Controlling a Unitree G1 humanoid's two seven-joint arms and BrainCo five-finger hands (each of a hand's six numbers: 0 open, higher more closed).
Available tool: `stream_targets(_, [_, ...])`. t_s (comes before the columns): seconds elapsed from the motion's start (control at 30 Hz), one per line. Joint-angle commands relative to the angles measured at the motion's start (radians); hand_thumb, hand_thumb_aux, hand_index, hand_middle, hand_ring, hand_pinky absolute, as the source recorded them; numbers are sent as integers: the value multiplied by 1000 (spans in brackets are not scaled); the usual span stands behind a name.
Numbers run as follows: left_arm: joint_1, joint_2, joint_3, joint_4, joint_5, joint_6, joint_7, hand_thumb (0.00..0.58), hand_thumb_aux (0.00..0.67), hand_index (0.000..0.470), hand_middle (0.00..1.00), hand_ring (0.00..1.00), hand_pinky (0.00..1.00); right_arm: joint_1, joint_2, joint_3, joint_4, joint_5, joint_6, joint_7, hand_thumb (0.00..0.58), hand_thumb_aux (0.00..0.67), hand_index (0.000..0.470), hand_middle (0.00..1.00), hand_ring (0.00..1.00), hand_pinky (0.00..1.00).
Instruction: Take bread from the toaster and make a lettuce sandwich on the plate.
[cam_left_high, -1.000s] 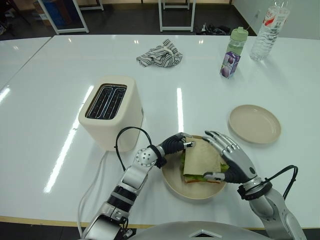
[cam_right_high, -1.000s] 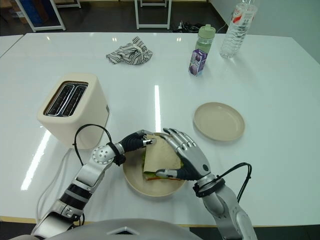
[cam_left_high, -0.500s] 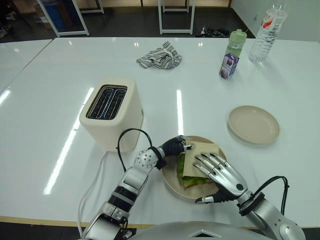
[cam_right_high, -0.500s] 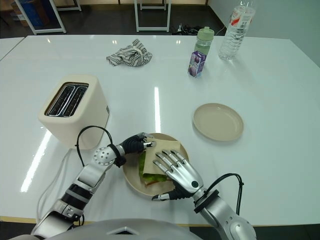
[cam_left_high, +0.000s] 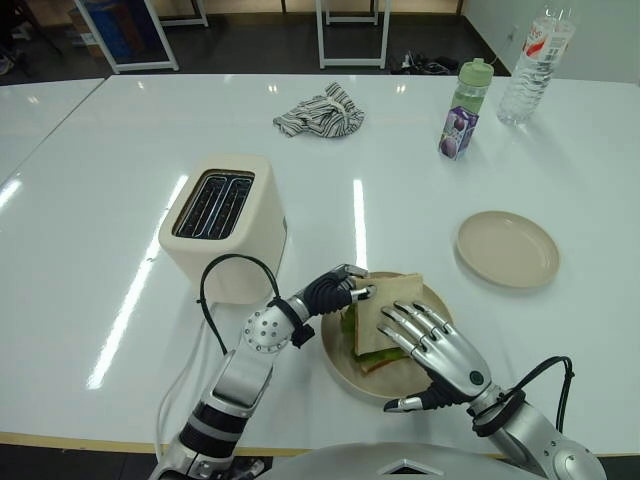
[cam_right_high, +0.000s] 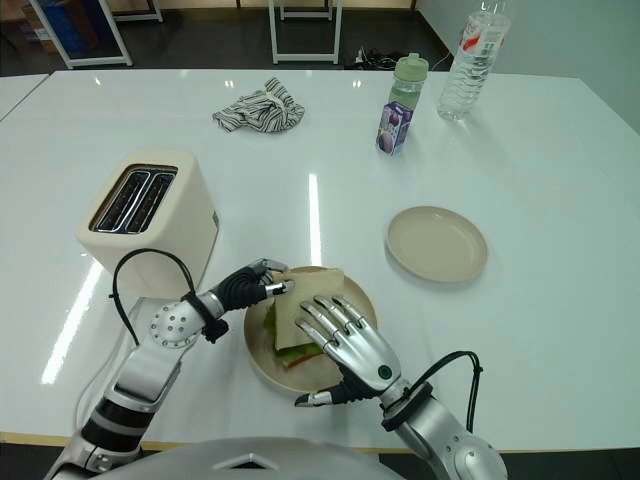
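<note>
A lettuce sandwich (cam_left_high: 385, 312) lies on the tan plate (cam_left_high: 338, 364) near the table's front edge, with green lettuce (cam_left_high: 349, 321) showing under the top bread slice. My left hand (cam_left_high: 335, 290) is at the slice's upper left corner, fingers curled and pinching it. My right hand's fingers rest on the sandwich's right side, spread, holding nothing. The cream toaster (cam_left_high: 222, 224) stands to the left of the plate, and its two slots look empty.
A second, empty tan plate (cam_left_high: 508, 248) sits to the right. At the back are a striped cloth (cam_left_high: 320, 110), a small purple carton (cam_left_high: 458, 130), a green bottle (cam_left_high: 472, 84) and a clear water bottle (cam_left_high: 530, 52). The toaster's cable (cam_left_high: 205, 345) trails to the front edge.
My right hand came down onto the sandwich's top with its fingers spread. My left hand pulled left, and the top slice shifted left with it.
</note>
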Motion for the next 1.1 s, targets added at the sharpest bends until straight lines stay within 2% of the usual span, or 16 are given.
stream_targets(0.03, [5, 4, -8, -15, -6, 1, -13, 580, 670, 470, 1000, 1000, 1000, 5, -19, 16, 27, -17, 17, 25, 0, 0, 0, 0, 0, 0])
stream_targets(0.5, [38, 42, -12, 7, 48, -6, 5, 580, 670, 470, 1000, 1000, 1000, -26, -33, 70, 78, -18, 38, 37, 0, 0, 0, 0, 0, 0])
stream_targets(0.97, [72, 106, -78, 33, 219, -59, 31, 580, 670, 470, 996, 996, 996, -38, -81, 166, 159, -22, 81, 175, 0, 0, 0, 0, 0, 0])
stream_targets(1.0, [67, 107, -83, 41, 247, -64, 46, 552, 523, 367, 867, 867, 867, -32, -85, 168, 157, -19, 89, 195, 0, 0, 0, 0, 0, 0])
stream_targets(1.03, [62, 108, -86, 47, 276, -69, 63, 526, 465, 326, 808, 808, 808, -28, -91, 170, 158, -18, 96, 215, 0, 0, 0, 0, 0, 0])
stream_targets(1.07, [56, 107, -86, 53, 303, -78, 83, 0, 0, 0, 31, 31, 31, -22, -95, 170, 155, -20, 107, 241, 0, 0, 0, 0, 0, 0])
stream_targets(1.1, [46, 107, -84, 59, 327, -88, 103, 0, 0, 0, 0, 0, 0, -13, -95, 168, 150, -27, 126, 264, 0, 0, 0, 0, 0, 0])
